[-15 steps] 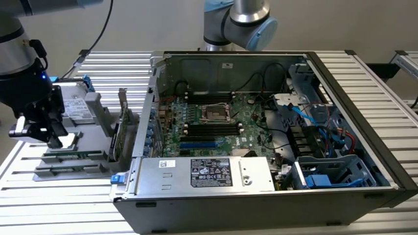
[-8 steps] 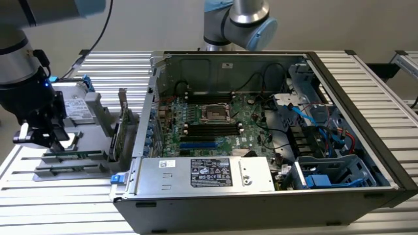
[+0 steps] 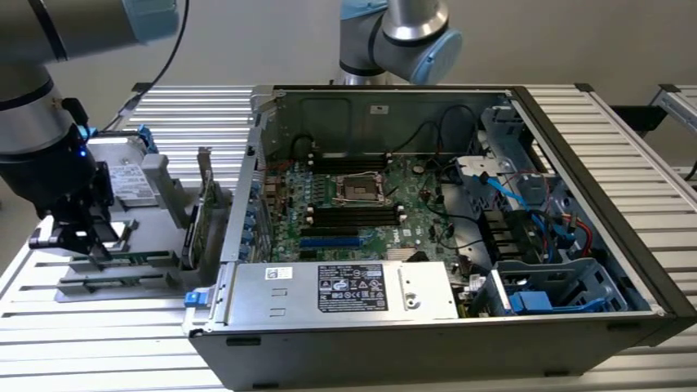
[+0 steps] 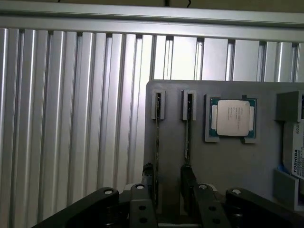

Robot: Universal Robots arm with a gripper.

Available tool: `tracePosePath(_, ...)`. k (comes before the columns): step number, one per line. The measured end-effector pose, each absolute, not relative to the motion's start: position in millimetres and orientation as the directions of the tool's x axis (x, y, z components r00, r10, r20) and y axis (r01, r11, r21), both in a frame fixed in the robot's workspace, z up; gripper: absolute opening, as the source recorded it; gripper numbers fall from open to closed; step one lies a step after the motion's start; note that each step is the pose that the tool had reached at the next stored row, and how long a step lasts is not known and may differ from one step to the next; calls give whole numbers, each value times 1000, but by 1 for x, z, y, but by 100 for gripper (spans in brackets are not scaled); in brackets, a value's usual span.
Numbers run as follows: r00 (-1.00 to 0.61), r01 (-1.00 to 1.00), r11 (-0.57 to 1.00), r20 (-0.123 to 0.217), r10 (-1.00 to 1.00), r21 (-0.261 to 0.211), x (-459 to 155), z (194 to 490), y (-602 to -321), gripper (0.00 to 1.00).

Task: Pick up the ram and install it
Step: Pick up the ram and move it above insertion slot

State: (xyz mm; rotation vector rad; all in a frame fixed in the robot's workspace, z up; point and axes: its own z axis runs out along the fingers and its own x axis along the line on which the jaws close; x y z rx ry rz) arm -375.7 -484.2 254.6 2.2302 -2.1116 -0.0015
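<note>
Two rams stand on edge in slots of a grey fixture (image 4: 223,161): one ram (image 4: 157,128) and a second ram (image 4: 188,128) beside it, both seen edge-on as thin dark strips. My gripper (image 4: 168,179) hangs low over their near ends, open. One finger (image 4: 148,183) sits just outside the first ram and the other finger (image 4: 187,185) covers the end of the second. Whether a finger touches a ram I cannot tell. In the exterior view my gripper (image 3: 82,241) is over the fixture (image 3: 120,273) at that view's left, outside the computer case (image 3: 436,327).
A square silver processor (image 4: 232,118) lies in a holder on the fixture, beside a labelled drive (image 4: 297,156). The open case holds a motherboard (image 3: 419,192) with black memory slots (image 3: 354,214). A second arm (image 3: 392,33) stands behind the case. A green card (image 3: 201,220) stands upright in the fixture, at its end nearest the case.
</note>
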Motion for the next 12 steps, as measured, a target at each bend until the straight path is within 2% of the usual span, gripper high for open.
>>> tracePosePath(12, 81, -996, -79, 48, -996, 52, -376, 233, -487, 36)
